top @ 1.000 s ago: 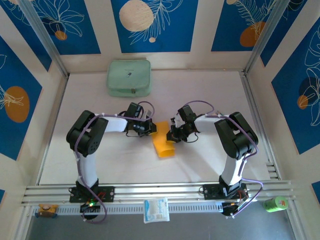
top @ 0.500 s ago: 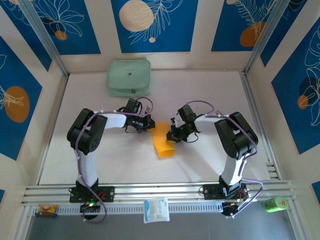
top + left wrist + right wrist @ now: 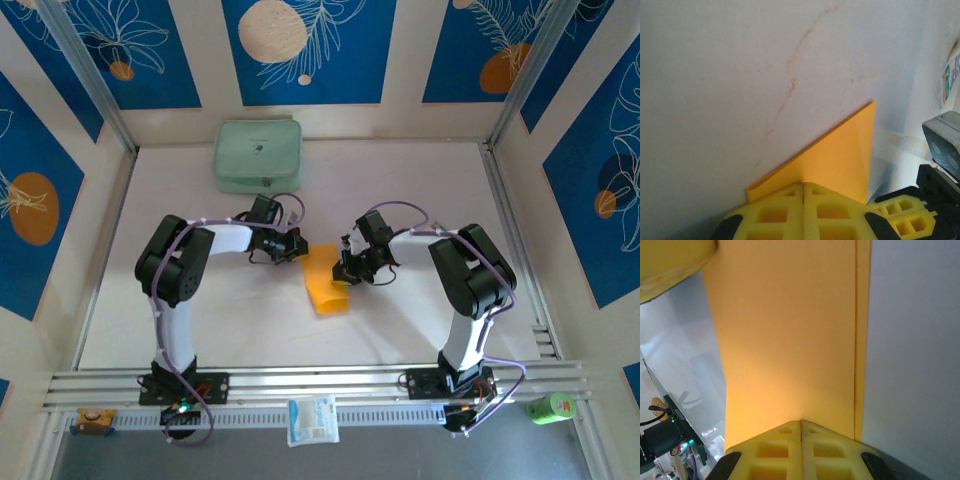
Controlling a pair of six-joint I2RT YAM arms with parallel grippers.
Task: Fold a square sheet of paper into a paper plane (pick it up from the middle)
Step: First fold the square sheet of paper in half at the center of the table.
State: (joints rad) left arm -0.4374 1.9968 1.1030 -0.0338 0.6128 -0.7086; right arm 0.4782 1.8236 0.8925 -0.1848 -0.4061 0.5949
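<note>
The orange-yellow sheet of paper (image 3: pixel 326 287) lies folded on the white table's middle. In the left wrist view it is a pointed flap (image 3: pixel 840 160) with a rolled fold at its left edge. In the right wrist view it is a long flat strip (image 3: pixel 790 340) with a crease down its right side. My left gripper (image 3: pixel 296 248) is shut, its tips (image 3: pixel 803 184) resting on the paper's far left corner. My right gripper (image 3: pixel 343 270) is also shut, tips (image 3: pixel 800 422) down on the paper's right edge. No paper shows in either seam.
A pale green zipped pouch (image 3: pixel 258 156) lies at the back of the table. A white-and-blue packet (image 3: pixel 313 420) sits on the front rail and a green object (image 3: pixel 548 407) at the front right. Metal frame posts and patterned walls close in the sides.
My left gripper has slid a little toward the far side along the paper's upper corner. The right gripper and the paper's body stay where they were.
</note>
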